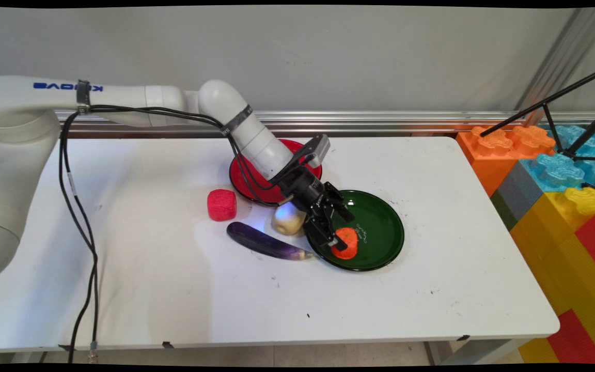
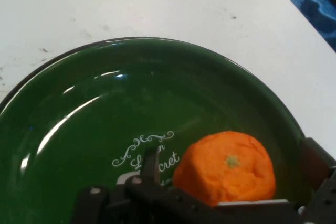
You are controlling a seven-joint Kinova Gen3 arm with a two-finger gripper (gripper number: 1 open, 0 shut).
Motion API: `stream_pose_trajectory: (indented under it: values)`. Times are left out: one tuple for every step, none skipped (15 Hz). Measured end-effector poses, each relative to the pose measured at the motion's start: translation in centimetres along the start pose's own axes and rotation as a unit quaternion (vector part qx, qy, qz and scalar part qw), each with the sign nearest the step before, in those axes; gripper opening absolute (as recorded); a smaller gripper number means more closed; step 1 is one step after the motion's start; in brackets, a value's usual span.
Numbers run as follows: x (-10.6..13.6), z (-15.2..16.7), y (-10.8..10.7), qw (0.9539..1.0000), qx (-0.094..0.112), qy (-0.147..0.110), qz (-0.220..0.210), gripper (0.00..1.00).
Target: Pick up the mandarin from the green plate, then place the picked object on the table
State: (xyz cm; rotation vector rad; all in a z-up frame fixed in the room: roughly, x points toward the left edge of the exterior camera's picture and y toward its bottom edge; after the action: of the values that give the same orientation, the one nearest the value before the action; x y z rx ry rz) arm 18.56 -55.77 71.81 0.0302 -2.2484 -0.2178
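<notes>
Aubergine (image 1: pixel 269 243) at plate's (image 1: pixel 380 248) nine o'clock; gripper (image 1: pixel 340 238) spread loosely around orange (image 1: pixel 347 243), not clamped. Advise centring before closing.

The white arm enters from the upper left of the frame, runs level toward the centre, bends at a rounded elbow and slopes down to the right. Black cables hang from it. Its black tool (image 1: pixel 340 235) sits just right of centre, tilted downward, fingers parted around an orange fruit (image 1: pixel 346 243).
</notes>
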Motion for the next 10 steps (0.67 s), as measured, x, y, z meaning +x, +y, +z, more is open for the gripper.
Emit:
stream_pose_trajectory:
  values:
    - [-0.03,0.17,-0.11,1.0,0.0,-0.001,0.002,1.0]
    - [-0.06,0.28,-0.18,1.0,0.0,-0.001,0.003,1.0]
    - [-0.1,0.43,-0.27,1.0,0.0,-0.002,0.005,1.0]
    - [-0.12,0.51,-0.33,1.0,0.0,-0.002,0.006,1.0]
    - [-0.18,0.61,-0.41,1.0,0.001,-0.003,0.008,1.0]
    - [-0.22,0.66,-0.46,1.0,0.001,-0.003,0.009,1.0]
    - [-0.31,0.72,-0.55,0.9999,0.001,-0.004,0.011,0.0]
    - [-0.43,0.76,-0.65,0.9999,0.002,-0.005,0.013,0.0]
    - [-0.55,0.78,-0.74,0.9999,0.002,-0.007,0.015,0.0]
    - [-0.66,0.81,-0.8,0.9998,0.002,-0.008,0.016,0.0]
